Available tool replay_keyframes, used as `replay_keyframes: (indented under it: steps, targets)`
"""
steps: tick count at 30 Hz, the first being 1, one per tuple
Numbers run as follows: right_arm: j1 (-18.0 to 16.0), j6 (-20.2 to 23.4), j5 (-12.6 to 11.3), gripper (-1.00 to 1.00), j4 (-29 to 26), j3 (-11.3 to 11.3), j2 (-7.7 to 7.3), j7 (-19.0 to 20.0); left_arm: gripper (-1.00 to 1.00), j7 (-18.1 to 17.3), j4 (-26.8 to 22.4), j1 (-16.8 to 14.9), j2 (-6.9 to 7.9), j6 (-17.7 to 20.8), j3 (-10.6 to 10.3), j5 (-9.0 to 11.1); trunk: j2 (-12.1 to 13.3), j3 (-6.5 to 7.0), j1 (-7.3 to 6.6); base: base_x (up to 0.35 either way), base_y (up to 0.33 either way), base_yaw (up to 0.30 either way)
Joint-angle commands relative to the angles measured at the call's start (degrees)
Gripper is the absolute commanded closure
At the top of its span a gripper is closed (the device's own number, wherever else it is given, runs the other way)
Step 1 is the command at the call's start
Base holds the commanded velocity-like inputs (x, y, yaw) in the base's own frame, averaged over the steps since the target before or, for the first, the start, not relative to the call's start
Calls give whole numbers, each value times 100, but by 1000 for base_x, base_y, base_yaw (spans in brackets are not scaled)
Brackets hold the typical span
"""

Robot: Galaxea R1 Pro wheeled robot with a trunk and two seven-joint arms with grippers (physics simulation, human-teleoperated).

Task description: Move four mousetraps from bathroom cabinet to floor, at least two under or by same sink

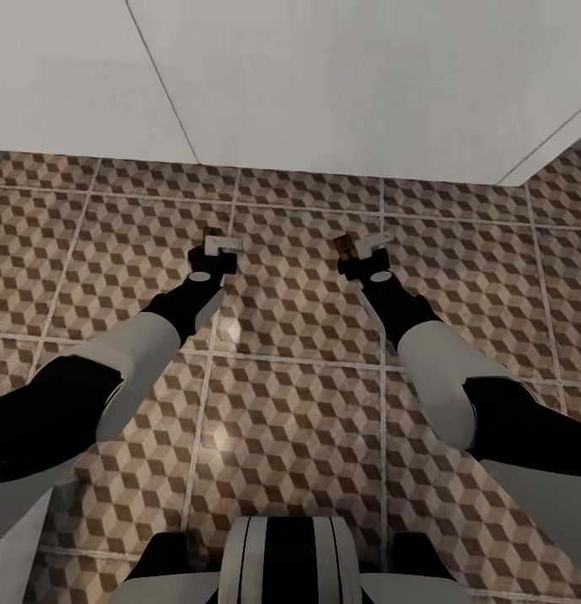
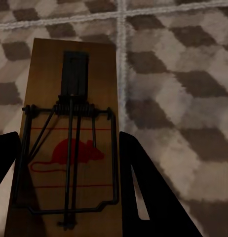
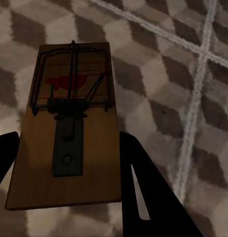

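Note:
My left gripper (image 1: 216,248) is shut on a mousetrap (image 1: 213,231), a tan board with a dark spring bar and a red mouse mark. In the left wrist view this mousetrap (image 2: 69,133) sits between the black fingers (image 2: 143,192), above the bathroom floor (image 2: 183,74). My right gripper (image 1: 359,248) is shut on a second mousetrap (image 1: 344,245). That mousetrap (image 3: 69,128) lies between the right fingers (image 3: 143,192) in the right wrist view. Both arms reach forward side by side over the cube-patterned bathroom floor (image 1: 298,403). The cabinet and the sink are out of view.
A white panelled wall (image 1: 324,84) stands just beyond both grippers and meets the floor. It turns a corner at the far right (image 1: 567,143). My own base (image 1: 290,562) is at the near edge. Tiled floor stretches between and around the arms.

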Motion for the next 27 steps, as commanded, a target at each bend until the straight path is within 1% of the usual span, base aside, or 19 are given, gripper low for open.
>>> replay_keyframes:
  steps: [1, 8, 20, 23, 24, 27]
  targets:
    - [-1, 28, 39, 100, -1, -22, -1, 4, 100, 28, 6, -4, 1, -25, -49, 60, -1, -3, 0, 11, 0, 0]
    - [-1, 28, 39, 100, 5, -22, -4, 4, 100, 31, 4, -4, 1, -25, -49, 60, -1, -3, 0, 56, 0, 0]
    - [-1, 28, 37, 100, 51, -22, 4, 12, 100, 28, 12, -4, 1, -25, -49, 61, -1, -3, 0, 214, 0, 0]
    - [-1, 6, 29, 100, 70, -16, 4, 13, 100, 23, 16, -4, -2, -25, -49, 61, -1, -3, 0, 76, 0, 0]
    - [-1, -91, 19, 100, 85, -14, 10, 13, 100, 23, 37, 0, -1, -26, -49, 61, -1, -3, 0, 15, 0, 0]
    - [-2, -143, 15, 100, 95, -14, 20, 17, 100, 22, 91, 1, -7, -34, -49, 61, -1, -3, 0, 9, 0, 0]
